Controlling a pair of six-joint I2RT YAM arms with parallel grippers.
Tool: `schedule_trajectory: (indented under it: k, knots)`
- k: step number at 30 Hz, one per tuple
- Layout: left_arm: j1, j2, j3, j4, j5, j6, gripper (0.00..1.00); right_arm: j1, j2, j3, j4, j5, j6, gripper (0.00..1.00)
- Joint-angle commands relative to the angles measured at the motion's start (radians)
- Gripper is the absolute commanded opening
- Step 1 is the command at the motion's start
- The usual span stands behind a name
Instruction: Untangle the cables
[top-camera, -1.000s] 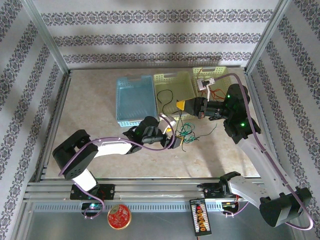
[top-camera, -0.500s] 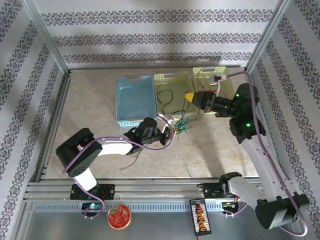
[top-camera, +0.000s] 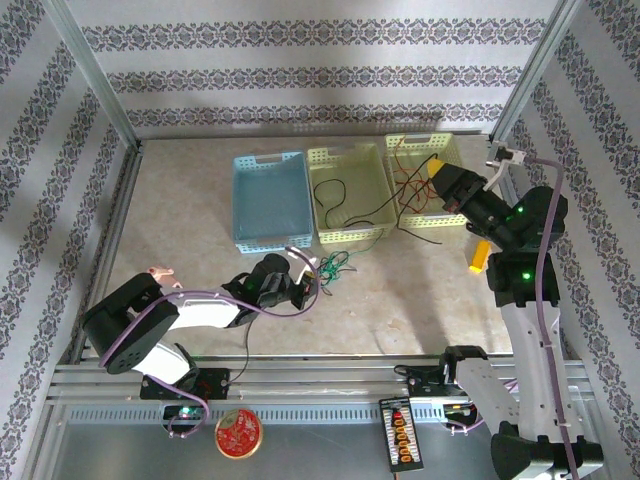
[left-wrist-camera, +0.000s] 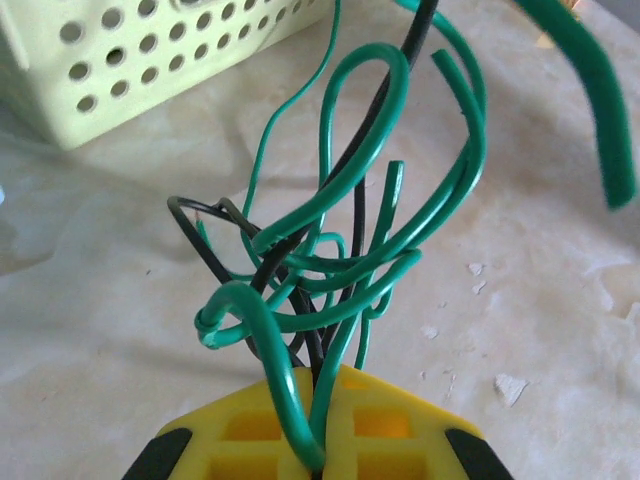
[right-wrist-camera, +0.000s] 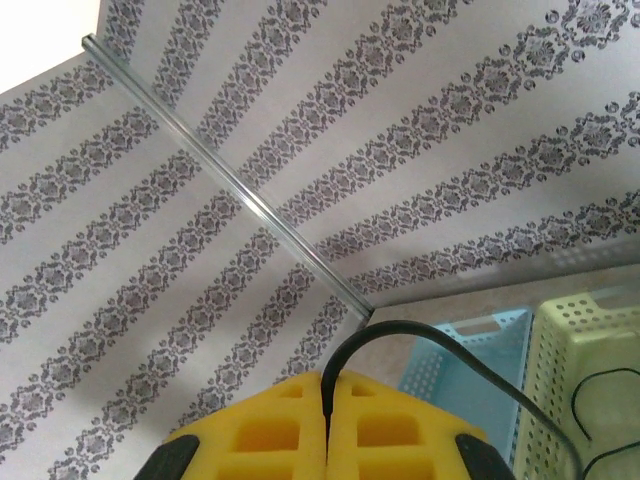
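I stand at the pale table (top-camera: 430, 290) with the two arms bolted to its near edge. The left arm (top-camera: 200, 312) lies low across the front, while the right arm (top-camera: 525, 320) rises and reaches towards the back right. Three baskets sit side by side at the back: a blue basket (top-camera: 270, 200), a pale yellow-green middle basket (top-camera: 350, 190) and a matching right basket (top-camera: 425, 185).

The left gripper (left-wrist-camera: 318, 462) has its yellow fingertips pressed together, pinching a knot of green cables (top-camera: 336, 265) with a black strand (left-wrist-camera: 366, 130) caught in it. That knot hangs just in front of the middle basket, low over the table. The right gripper (right-wrist-camera: 327, 405), raised over the right basket, is clamped tight on a thin black cable (right-wrist-camera: 400, 325) that arcs out from between its tips. Red cables (top-camera: 412, 185) lie curled in the right basket, and another black wire (top-camera: 335, 195) lies in the middle one.
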Motion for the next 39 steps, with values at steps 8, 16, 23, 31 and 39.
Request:
schedule_trajectory:
  k: [8,16,23,31,39]
  knots:
    - [0.015,-0.006,-0.023,-0.029,-0.084,-0.03,0.0,0.096,0.174,0.131,0.137,0.048,-0.03,0.0]
    - [0.015,-0.028,-0.013,-0.037,-0.098,-0.038,0.0,0.178,0.404,0.266,0.11,0.192,-0.145,0.0]
    - [0.015,-0.064,-0.014,-0.064,-0.107,-0.041,0.0,0.211,0.633,0.319,0.105,0.253,-0.187,0.0]
    - [0.015,-0.062,-0.001,-0.076,-0.101,-0.04,0.0,0.301,0.905,0.364,0.04,0.257,-0.23,0.08]
    - [0.015,-0.067,0.01,-0.087,-0.091,-0.031,0.0,0.333,0.859,0.304,-0.017,0.346,-0.266,0.55]
